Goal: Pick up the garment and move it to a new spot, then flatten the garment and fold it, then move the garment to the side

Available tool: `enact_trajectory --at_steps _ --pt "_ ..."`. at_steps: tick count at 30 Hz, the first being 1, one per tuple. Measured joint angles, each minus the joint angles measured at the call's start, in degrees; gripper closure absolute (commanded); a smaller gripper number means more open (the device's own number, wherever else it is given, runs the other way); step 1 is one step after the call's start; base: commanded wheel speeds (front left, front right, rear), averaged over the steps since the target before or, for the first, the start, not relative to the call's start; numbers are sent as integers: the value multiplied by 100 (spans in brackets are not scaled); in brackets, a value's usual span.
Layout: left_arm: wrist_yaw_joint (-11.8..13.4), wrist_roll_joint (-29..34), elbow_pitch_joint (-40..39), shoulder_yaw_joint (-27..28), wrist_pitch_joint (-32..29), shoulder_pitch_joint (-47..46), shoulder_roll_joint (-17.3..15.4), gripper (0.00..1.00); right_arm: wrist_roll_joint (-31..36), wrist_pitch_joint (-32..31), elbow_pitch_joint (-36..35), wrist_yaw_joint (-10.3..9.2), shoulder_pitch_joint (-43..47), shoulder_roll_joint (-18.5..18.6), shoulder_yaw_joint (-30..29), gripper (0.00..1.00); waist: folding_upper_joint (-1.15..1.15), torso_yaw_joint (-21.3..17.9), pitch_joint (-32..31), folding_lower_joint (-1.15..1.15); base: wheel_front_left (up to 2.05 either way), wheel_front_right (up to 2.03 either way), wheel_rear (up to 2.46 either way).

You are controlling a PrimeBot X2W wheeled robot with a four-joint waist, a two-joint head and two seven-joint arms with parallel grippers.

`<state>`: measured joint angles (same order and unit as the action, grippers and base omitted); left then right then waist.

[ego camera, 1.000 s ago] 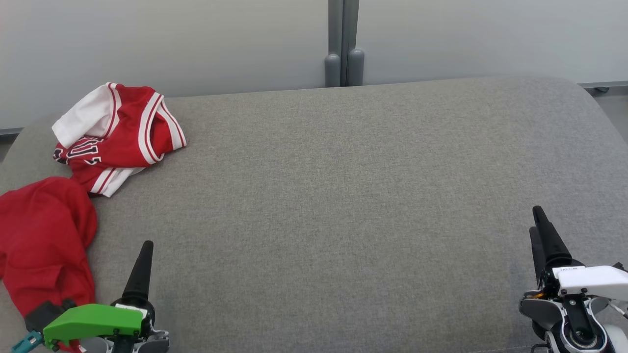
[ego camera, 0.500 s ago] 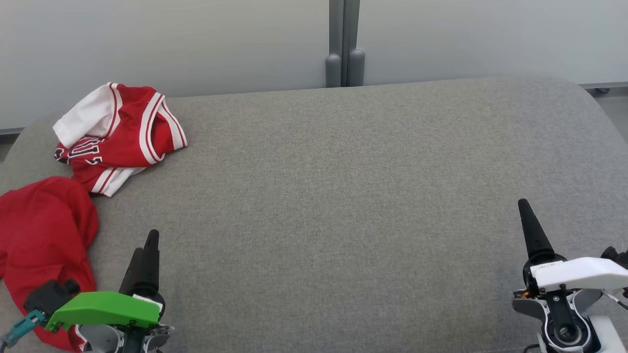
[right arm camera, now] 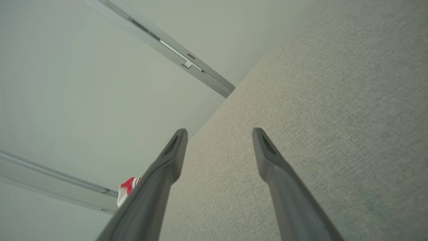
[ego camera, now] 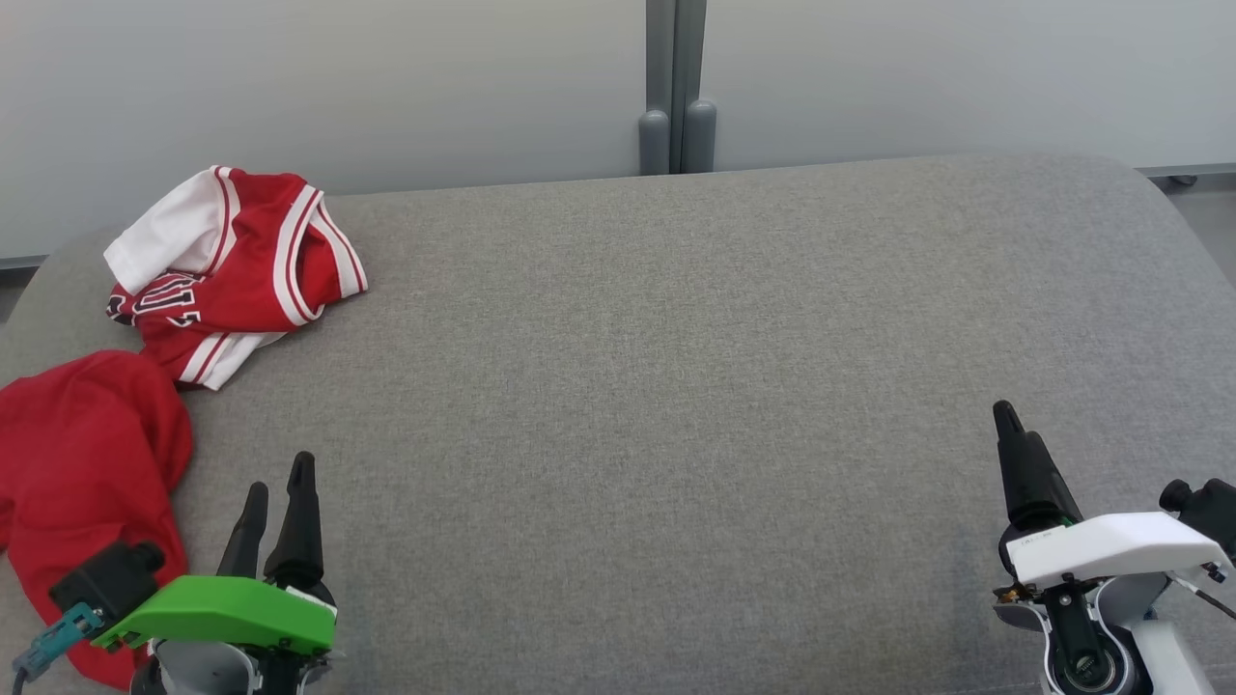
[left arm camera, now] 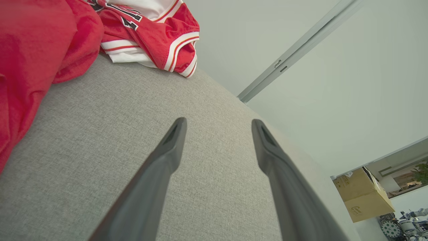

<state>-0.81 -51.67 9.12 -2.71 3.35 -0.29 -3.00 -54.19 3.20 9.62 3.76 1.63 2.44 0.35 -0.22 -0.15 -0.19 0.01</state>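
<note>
Fingers point(left arm camera: 157, 174) of the left gripper point(ego camera: 280, 475) are spread wide with nothing between them, and the fingers point(right arm camera: 287, 187) of the right gripper point(ego camera: 1016, 425) are just as wide and just as empty; both wrist views show only bare grey weave in the gap.

A grey upholstered bench point(ego camera: 676, 338) with rounded corners carries everything. Behind its far edge stand pale wall panels point(ego camera: 290, 77), joined by a grey post point(ego camera: 676, 87) near the middle.

Two garments lie on the bench, and it is not clear which one the task means. The larger is a plain red garment point(ego camera: 87, 454), bunched along the left edge and reaching down to the near left corner. At the far left corner sits a crumpled red-and-white jersey point(ego camera: 241, 261) with striped trim and dark lettering. Its near end touches the red garment's far end.

At the near edge the left gripper, under a green cover point(ego camera: 222, 613), is just beside the red garment's right side. Its fingertips point over bare bench towards the far edge. The right gripper, under a white cover point(ego camera: 1110, 545), is at the near right corner, well apart from both garments.

A cardboard box point(left arm camera: 361, 194) shows in the left wrist view, beyond the bench.
</note>
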Motion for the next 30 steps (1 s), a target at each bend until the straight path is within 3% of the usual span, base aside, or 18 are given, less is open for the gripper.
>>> enact_trajectory --at_steps 30 --pt "396 2465 -268 -223 556 388 4 0 2336 544 -313 -143 129 83 413 0 0 -50 -47 0 0 0 0"
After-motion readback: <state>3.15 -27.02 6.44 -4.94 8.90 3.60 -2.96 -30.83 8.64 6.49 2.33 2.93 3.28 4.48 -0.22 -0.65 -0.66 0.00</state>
